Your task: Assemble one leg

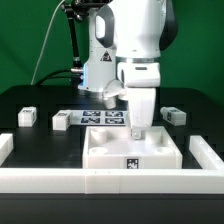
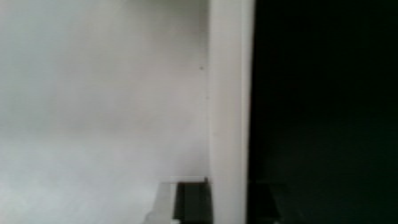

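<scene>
In the wrist view the white tabletop panel's rim runs as a narrow strip between my dark fingers (image 2: 192, 205). My gripper (image 2: 231, 192) is shut on it. Beside the rim lies the rest of the panel (image 2: 98, 110); on the other side is black table. In the exterior view my gripper (image 1: 139, 128) points straight down at the far rim of the tabletop panel (image 1: 110, 152), near its middle. The held panel is in plain view there. Three loose legs lie on the black table: two (image 1: 27, 116) (image 1: 62, 121) on the exterior view's left, one (image 1: 175, 115) on its right.
The marker board (image 1: 105, 117) lies behind the tabletop panel. Low white walls border the work area at the front (image 1: 110, 182), the exterior view's left (image 1: 5, 148) and its right (image 1: 207, 152). The robot's base stands at the back.
</scene>
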